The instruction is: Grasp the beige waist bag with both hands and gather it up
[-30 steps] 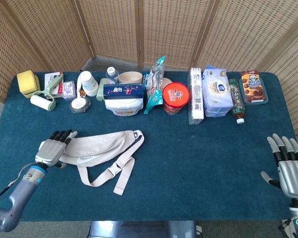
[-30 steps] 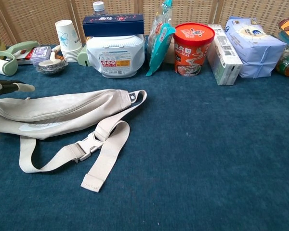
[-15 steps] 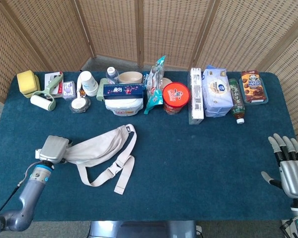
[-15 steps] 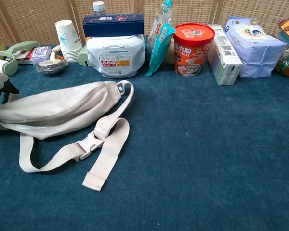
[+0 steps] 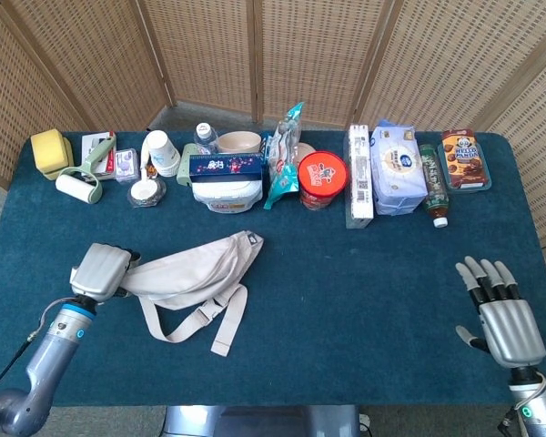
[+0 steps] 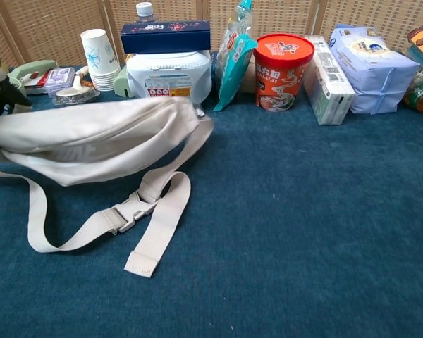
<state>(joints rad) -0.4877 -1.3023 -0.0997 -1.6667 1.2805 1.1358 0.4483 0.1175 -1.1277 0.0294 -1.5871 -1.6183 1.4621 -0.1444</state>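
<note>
The beige waist bag (image 5: 193, 269) hangs above the blue table at front left, its pouch (image 6: 92, 137) raised and blurred in the chest view. My left hand (image 5: 97, 270) grips the bag's left end, fingers closed around it. The strap with its buckle (image 6: 125, 213) trails on the cloth below, and the loose strap end (image 6: 142, 262) lies flat. My right hand (image 5: 500, 316) hovers open at the front right, fingers spread, far from the bag and holding nothing.
Along the back stand a sponge (image 5: 48, 148), lint roller (image 5: 77, 188), paper cups (image 5: 162, 151), a white tub with a blue box (image 5: 226, 180), a red noodle cup (image 5: 322, 178), tissue packs (image 5: 398, 166), a bottle (image 5: 433, 188) and a biscuit box (image 5: 463, 157).
My left hand has lifted the bag's pouch off the table and its right end has swung up. My right hand has moved inward, toward the left.
</note>
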